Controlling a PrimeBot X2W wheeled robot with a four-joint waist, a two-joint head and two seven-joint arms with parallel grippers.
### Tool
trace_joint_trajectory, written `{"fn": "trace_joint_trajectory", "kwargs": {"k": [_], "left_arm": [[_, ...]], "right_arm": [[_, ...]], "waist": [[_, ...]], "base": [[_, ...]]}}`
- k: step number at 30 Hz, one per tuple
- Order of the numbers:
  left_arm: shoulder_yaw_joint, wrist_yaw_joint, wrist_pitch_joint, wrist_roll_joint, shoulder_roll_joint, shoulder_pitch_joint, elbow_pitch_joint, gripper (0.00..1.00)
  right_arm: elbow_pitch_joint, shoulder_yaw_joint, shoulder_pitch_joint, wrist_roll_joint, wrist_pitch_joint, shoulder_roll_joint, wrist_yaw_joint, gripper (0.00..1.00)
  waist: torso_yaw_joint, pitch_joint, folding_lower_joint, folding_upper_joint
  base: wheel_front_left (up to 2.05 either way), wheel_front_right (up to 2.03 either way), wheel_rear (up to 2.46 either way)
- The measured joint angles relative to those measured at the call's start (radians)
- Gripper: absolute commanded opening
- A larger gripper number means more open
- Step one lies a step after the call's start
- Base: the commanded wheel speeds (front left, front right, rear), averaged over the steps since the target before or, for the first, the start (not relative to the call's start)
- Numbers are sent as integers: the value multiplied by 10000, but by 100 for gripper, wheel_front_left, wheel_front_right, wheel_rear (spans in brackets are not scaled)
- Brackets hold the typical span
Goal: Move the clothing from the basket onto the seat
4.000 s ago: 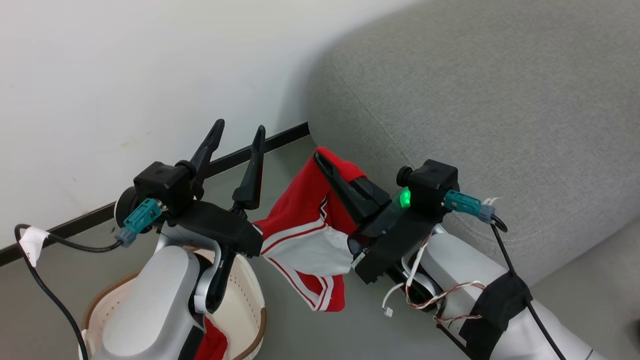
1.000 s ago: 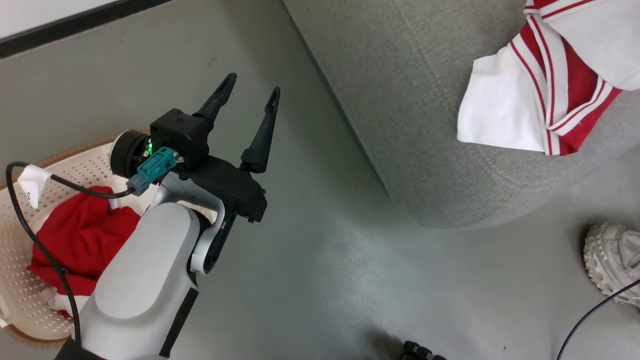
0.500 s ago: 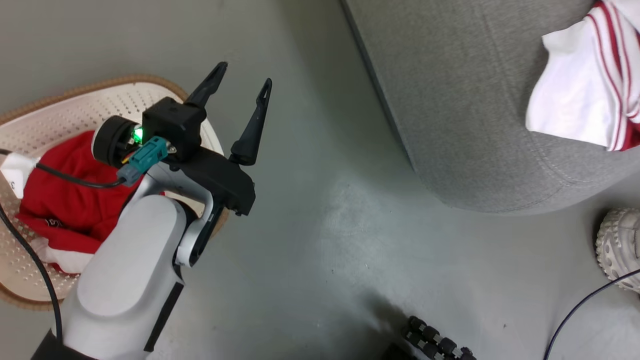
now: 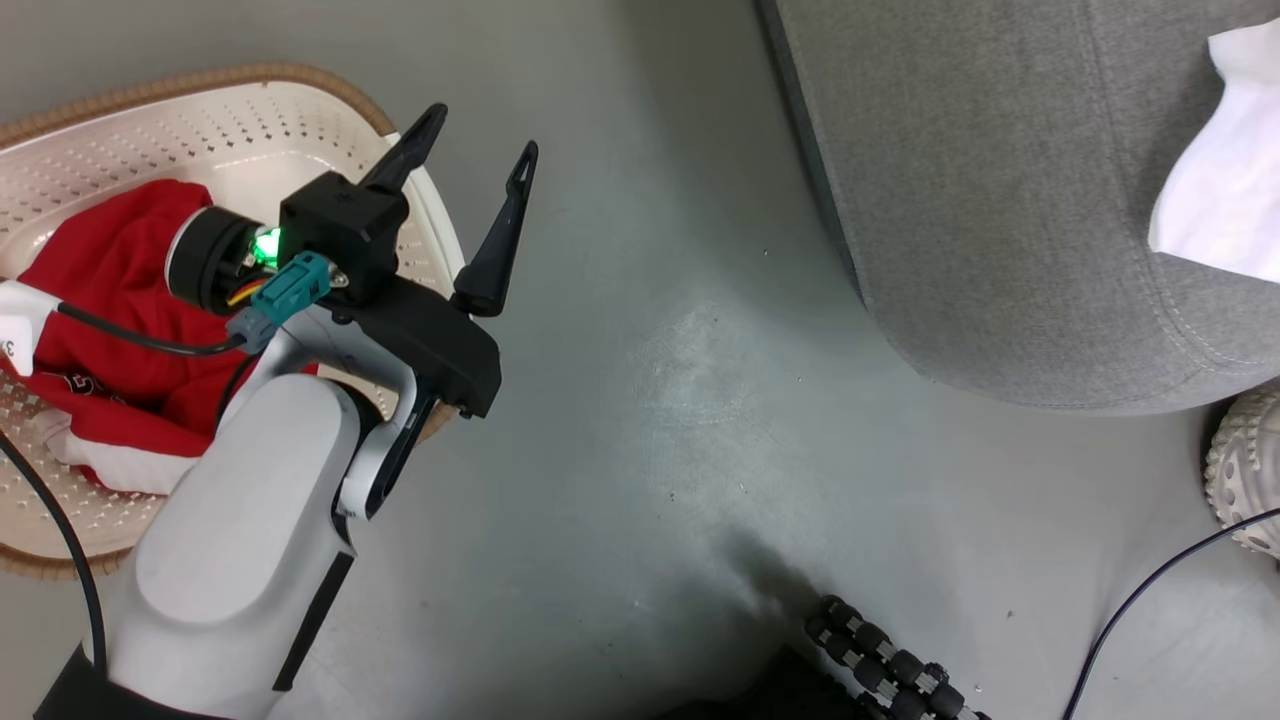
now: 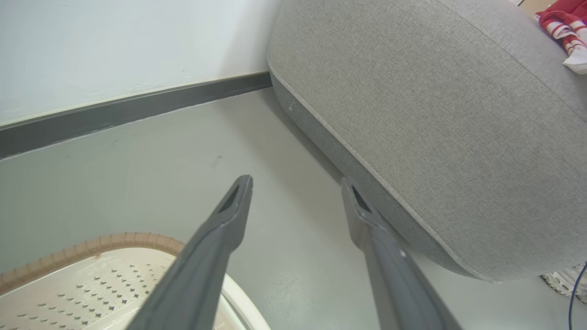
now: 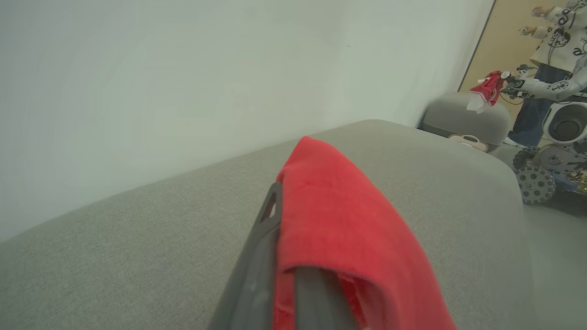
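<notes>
Grey floor (image 4: pixel 640 400) with the cream basket (image 4: pixel 240 130), the big grey seat (image 4: pixel 1000 200) and a pale shoe (image 4: pixel 1245 470) on it.

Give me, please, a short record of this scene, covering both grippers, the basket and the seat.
left gripper: open, empty, over the floor between basket and seat
right gripper: shut on a red piece, above the seat
basket: on the floor, red clothing inside
seat: grey, white cloth over it at the head view's right edge
floor extras: pale shoe, dark cable
</notes>
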Motion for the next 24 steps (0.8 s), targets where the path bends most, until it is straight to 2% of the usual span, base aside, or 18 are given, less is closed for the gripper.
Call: {"fn": "trace_joint_trajectory", "kwargs": {"k": [5, 9, 16, 20, 21, 22, 23, 24], "left_arm": [[-17, 0, 50, 54, 69, -122, -56, 100], [0, 0, 77, 54, 174, -118, -50, 100], [0, 2, 79, 54, 190, -119, -52, 100], [17, 6, 77, 52, 194, -106, -46, 100], [21, 8, 75, 52, 192, -104, -46, 100], [21, 8, 75, 52, 188, -103, -46, 100], [31, 10, 73, 52, 190, -100, -44, 100], [31, 8, 73, 52, 178, -100, -46, 100]], "right_arm": [[600, -67, -98, 242, 0, 102, -13, 0], [909, 40, -177, 337, 21, 591, -17, 0], [1789, 23, -247, 439, 263, 589, 38, 0], [1802, 184, -97, 439, 263, 1346, 21, 0], [1816, 207, -84, 439, 263, 1453, 21, 17], [1833, 207, -85, 439, 261, 1473, 21, 65], [1837, 203, -85, 439, 253, 1459, 21, 65], [1873, 192, -87, 441, 251, 1409, 35, 100]], "waist": [[125, 226, 0, 0], [217, 336, 0, 0], [293, 405, -3, -1], [285, 385, -3, -1], [282, 375, -3, -1], [279, 365, -2, 0], [276, 354, -3, 0], [274, 342, -2, -1]], "base": [[0, 0, 0], [0, 0, 0], [0, 0, 0], [0, 0, 0], [0, 0, 0], [0, 0, 0], [0, 0, 0], [0, 0, 0]]}}
